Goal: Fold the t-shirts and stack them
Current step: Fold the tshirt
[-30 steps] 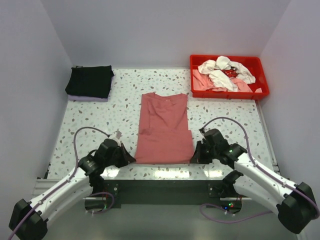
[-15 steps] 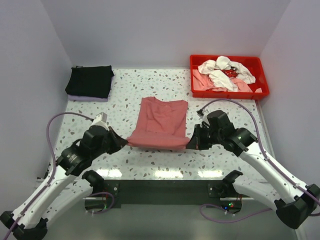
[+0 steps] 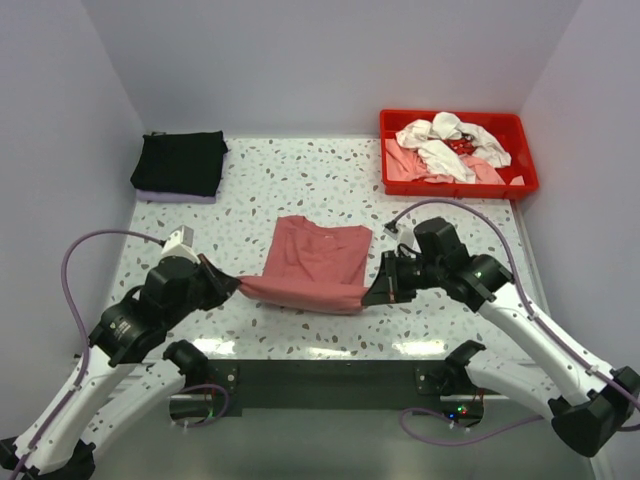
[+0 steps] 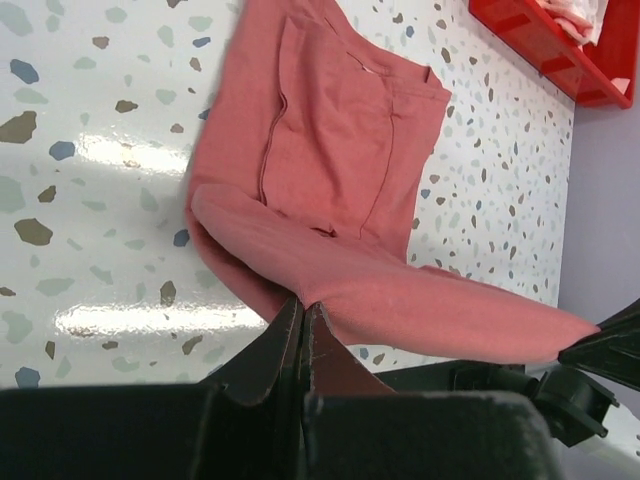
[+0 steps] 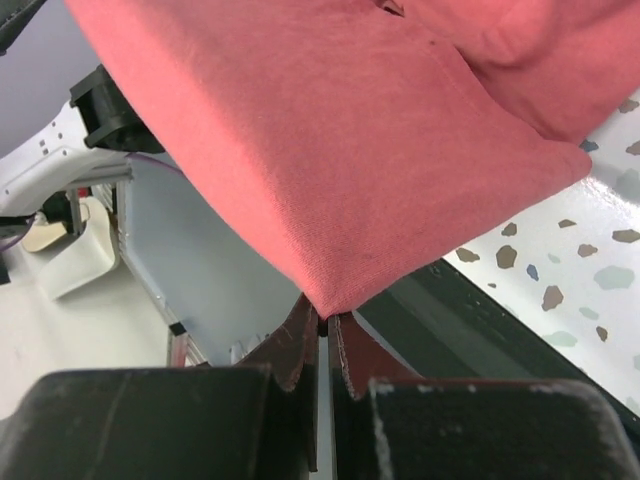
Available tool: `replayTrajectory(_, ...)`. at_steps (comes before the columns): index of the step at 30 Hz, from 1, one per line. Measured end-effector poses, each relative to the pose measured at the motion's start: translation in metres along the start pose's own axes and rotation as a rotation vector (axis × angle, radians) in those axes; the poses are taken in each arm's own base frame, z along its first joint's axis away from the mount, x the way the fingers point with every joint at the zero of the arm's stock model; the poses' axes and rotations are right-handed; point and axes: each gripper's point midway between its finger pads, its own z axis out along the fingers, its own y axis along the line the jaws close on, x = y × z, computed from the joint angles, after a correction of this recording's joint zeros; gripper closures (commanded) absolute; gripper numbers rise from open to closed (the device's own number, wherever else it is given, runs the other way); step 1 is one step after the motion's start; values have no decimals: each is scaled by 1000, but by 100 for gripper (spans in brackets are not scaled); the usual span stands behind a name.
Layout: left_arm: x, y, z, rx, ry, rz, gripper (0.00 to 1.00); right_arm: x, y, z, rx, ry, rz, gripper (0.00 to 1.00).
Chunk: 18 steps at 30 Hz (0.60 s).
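The brick-red t-shirt (image 3: pixel 315 262) lies in the middle of the table, its near hem lifted off the surface and stretched between my two grippers. My left gripper (image 3: pixel 232 283) is shut on the hem's left corner; in the left wrist view the shirt (image 4: pixel 340 170) bulges out from the left gripper (image 4: pixel 303 305). My right gripper (image 3: pixel 370 293) is shut on the right corner; in the right wrist view the shirt (image 5: pixel 330 140) hangs from the right gripper (image 5: pixel 326 318). A folded black t-shirt (image 3: pixel 180 163) rests at the back left. White and pale pink shirts (image 3: pixel 445 148) lie crumpled in the red tray.
The red plastic tray (image 3: pixel 524 178) stands at the back right. A pale lilac folded cloth (image 3: pixel 172 197) shows under the black shirt. The table's near edge (image 3: pixel 330 350) runs below the lifted hem. Grey walls close in on three sides.
Both grippers have risen and moved a little left, lifting the red shirt's near hem and dragging the collar toward the near edge. The shirt's flat part is now shorter.
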Motion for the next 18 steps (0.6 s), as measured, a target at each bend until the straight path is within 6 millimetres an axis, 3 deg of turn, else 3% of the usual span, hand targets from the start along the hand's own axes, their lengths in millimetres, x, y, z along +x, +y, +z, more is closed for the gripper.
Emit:
replayTrajectory(4, -6, 5, 3, -33, -34, -5, 100, -5, -3, 8, -10, 1, 14, 100)
replayTrajectory(10, -19, 6, 20, -124, -63, 9, 100, -35, -15, 13, -11, -60, 62, 100)
replayTrajectory(18, -48, -12, 45, -178, -134, 45, 100, -59, -42, 25, 9, -70, 119, 100)
